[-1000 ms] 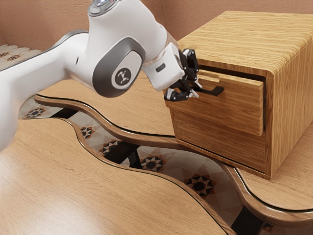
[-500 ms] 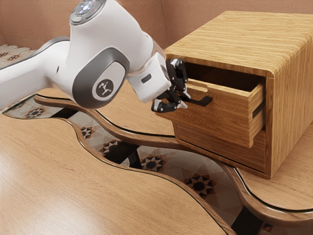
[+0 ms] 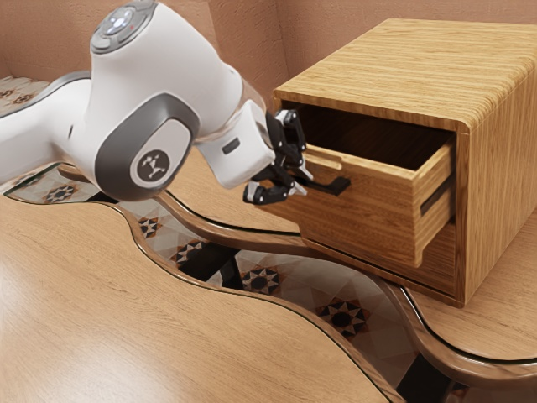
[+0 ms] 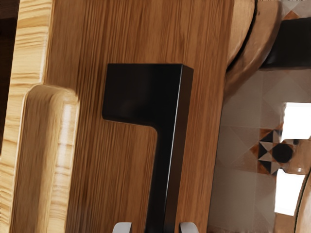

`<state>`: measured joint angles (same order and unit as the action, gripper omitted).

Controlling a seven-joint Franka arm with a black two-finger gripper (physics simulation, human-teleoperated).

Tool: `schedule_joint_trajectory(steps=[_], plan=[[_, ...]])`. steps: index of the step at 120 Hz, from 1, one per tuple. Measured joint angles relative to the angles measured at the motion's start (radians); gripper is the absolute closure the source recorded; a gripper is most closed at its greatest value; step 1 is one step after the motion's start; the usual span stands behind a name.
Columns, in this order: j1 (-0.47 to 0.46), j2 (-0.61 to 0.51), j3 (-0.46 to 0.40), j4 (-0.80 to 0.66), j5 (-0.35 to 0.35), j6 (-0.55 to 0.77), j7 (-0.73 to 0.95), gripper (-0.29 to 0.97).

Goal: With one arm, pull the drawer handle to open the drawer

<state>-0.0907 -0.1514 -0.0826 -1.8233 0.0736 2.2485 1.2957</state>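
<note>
A wooden cabinet (image 3: pixel 419 67) stands at the exterior view's right, with its upper drawer (image 3: pixel 369 210) pulled partly out so the dark inside shows behind the front. A black bar handle (image 3: pixel 334 185) sticks out from the drawer front. My black gripper (image 3: pixel 289 178) is shut on the handle's end nearest the arm. In the wrist view the black handle (image 4: pixel 167 145) runs across the drawer front (image 4: pixel 112 170), and a grey fingertip (image 4: pixel 122 227) sits on either side of it.
The cabinet rests on a curved wooden tabletop (image 3: pixel 495 311) with a raised rim. A gap with patterned floor tiles (image 3: pixel 268 281) separates it from a second wooden surface (image 3: pixel 126 336) in front. The white arm (image 3: pixel 151 101) reaches in from the exterior view's left.
The arm has drawn back toward the exterior view's left with the handle in its grip. The drawer has slid out further from the cabinet.
</note>
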Motion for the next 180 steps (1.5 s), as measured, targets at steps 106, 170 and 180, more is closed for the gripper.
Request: schedule_joint_trajectory(steps=[106,170,180], plan=[[-0.005,-0.152,-0.014,-0.145,0.001,0.001,-0.053,0.65],[-0.006,-0.253,-0.024,-0.239,0.001,-0.004,-0.081,0.65],[-0.006,-0.269,-0.025,-0.251,0.001,-0.006,-0.084,0.64]])
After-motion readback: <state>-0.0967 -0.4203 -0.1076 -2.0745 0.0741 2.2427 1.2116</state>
